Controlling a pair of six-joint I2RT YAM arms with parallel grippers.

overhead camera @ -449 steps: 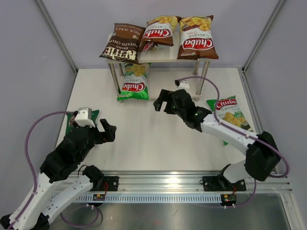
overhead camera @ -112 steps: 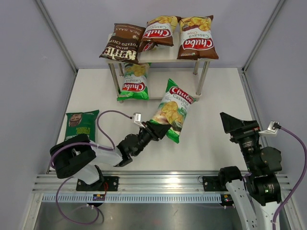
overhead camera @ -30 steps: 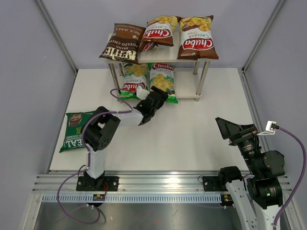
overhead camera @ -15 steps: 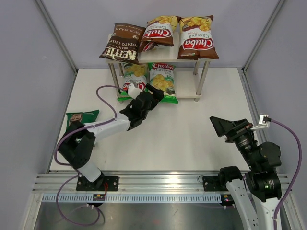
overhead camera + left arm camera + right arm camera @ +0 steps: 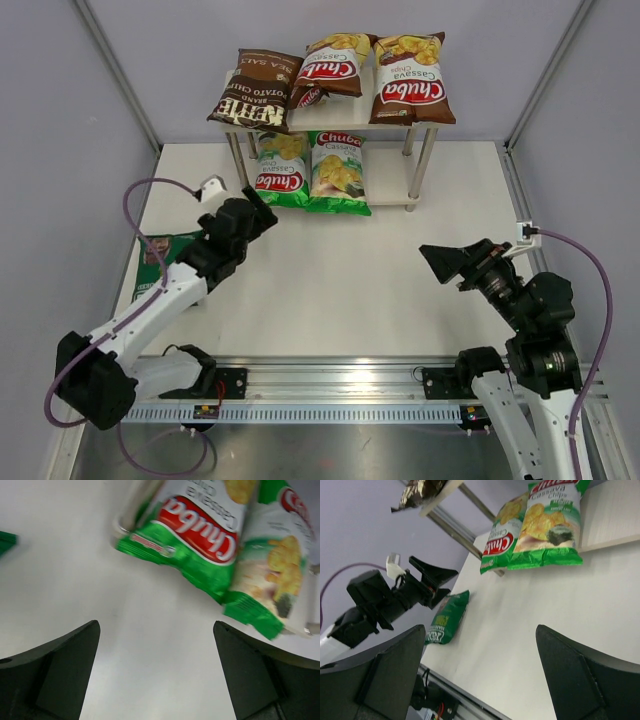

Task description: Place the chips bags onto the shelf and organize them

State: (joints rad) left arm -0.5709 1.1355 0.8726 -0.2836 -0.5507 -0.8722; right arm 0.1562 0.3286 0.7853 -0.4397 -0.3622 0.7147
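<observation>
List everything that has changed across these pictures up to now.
One green Chuba bag went from the table by the right arm, carried by the left gripper, onto the shelf, lower tier, beside the other green Chuba bag. The left gripper released it and drew back left; the right gripper withdrew to the near right. The REAL bag remains on the table; the top tier is unchanged.

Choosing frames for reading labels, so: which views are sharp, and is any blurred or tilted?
Top external: sharp, evenly lit; the print on the right brown bag reads clearly. Left wrist: blurred, the green bags look smeared. Right wrist: strongly tilted but fairly crisp; its own fingers are dark and soft.
</observation>
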